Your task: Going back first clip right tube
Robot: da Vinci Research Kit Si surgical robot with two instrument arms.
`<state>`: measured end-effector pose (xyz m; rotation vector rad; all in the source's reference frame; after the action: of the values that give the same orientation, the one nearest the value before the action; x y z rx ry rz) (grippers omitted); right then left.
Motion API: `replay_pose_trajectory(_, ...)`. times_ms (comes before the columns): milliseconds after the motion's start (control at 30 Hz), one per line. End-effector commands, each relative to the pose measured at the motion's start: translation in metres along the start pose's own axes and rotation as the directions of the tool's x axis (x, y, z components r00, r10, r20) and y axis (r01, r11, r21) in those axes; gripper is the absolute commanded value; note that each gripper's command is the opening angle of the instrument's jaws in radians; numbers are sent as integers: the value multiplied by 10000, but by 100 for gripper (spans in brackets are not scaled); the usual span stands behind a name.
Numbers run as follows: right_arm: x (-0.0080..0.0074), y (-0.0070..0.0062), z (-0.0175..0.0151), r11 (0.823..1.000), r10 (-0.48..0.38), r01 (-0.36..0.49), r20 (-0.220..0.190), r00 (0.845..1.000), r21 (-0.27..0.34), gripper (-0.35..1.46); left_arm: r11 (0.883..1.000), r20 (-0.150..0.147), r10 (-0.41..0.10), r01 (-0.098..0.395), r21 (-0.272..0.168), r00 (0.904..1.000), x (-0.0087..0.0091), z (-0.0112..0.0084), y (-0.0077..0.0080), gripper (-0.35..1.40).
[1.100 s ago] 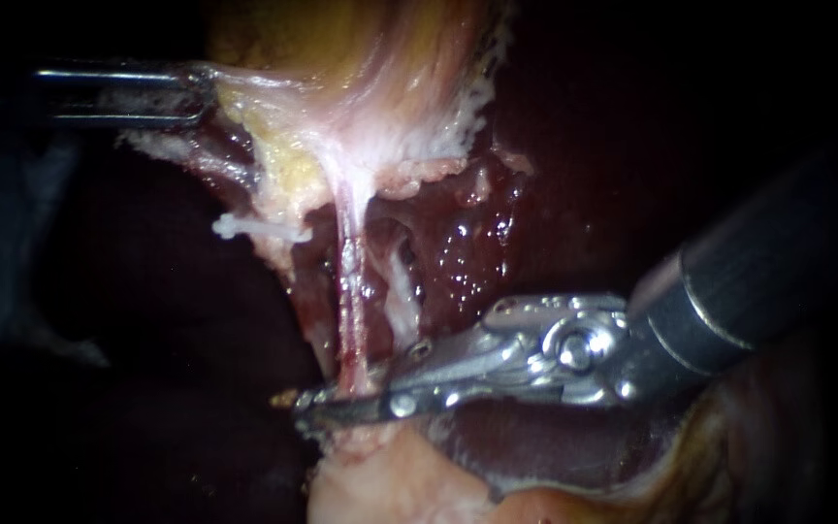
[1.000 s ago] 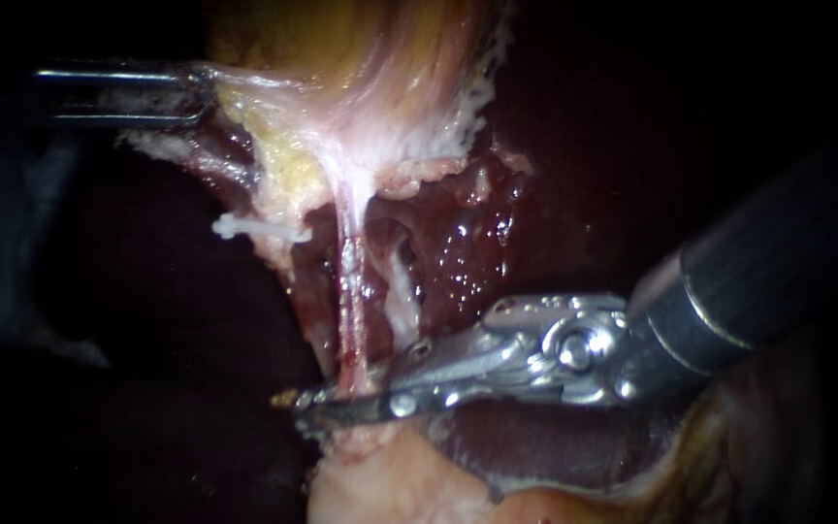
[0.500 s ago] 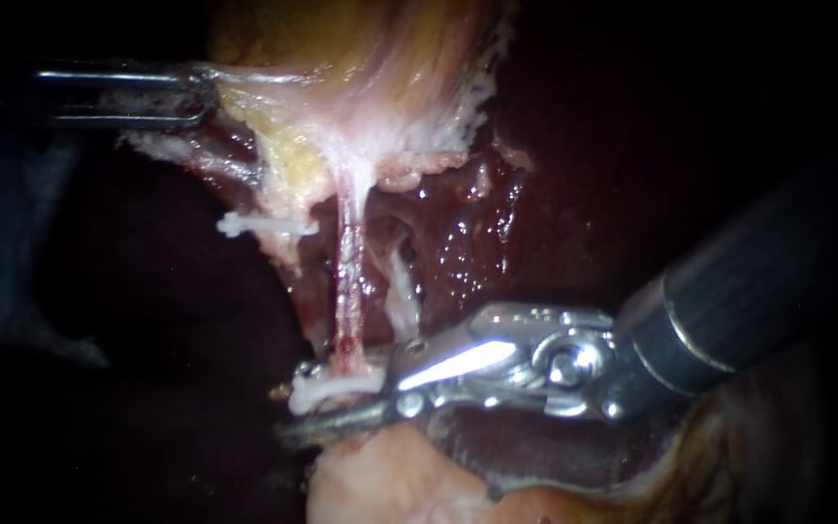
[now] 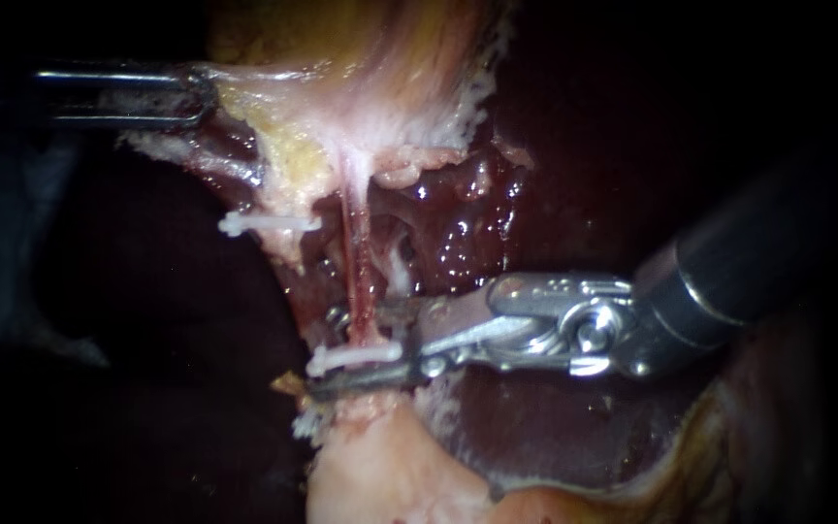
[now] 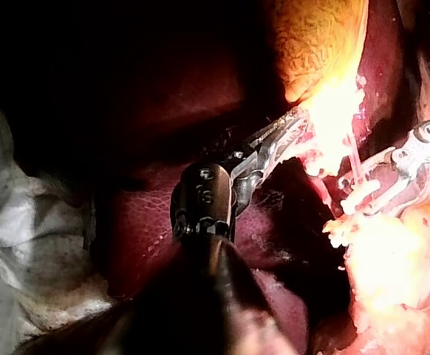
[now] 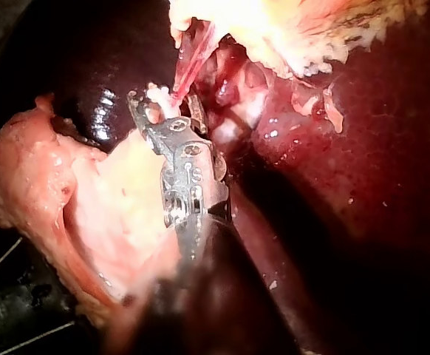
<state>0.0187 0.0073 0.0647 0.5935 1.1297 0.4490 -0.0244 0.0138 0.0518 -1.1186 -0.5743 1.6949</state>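
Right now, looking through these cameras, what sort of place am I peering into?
Probably a surgical practice bench: a dark liver and a yellowish gallbladder lie exposed, my left instrument and right instrument work on them, and a white clip sits across a thin tube.

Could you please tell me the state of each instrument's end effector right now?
Left instrument: shut on the gallbladder.
Right instrument: open, astride the clip on the tube.

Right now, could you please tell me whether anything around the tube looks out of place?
Nothing stands out. The white clip lies across the tube, between the open jaws of the right instrument. A second clip sits higher up, on tissue beside the tube.
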Motion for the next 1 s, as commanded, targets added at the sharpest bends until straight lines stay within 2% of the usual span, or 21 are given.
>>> replay_pose_trajectory(33,2,0,-6,9999,-162,162,3,9999,21,49,10000,1,2,-2,-4,10000,0,0,0,-35)
replay_pose_trajectory(267,8,-4,-70,9924,-1211,1210,-16,9926,-223,49,10000,6,3,-3,-11,10000,0,-2,0,-35)
replay_pose_trajectory(400,8,-4,-114,9828,-1824,1824,15,9832,-292,50,10000,6,3,-3,-12,10000,0,-2,0,-35)
replay_pose_trajectory(533,6,-2,-145,9738,-2239,2244,170,9745,-378,50,10000,5,3,-3,-11,10000,0,-2,0,-35)
replay_pose_trajectory(733,4,-2,-161,9677,-2439,2471,625,9678,-505,50,10000,3,3,-3,-7,10000,0,-1,0,-35)
replay_pose_trajectory(1000,4,-2,-161,9677,-2435,2468,625,9679,-507,50,10000,-32,13,-12,46,10000,-2,9,0,-35)
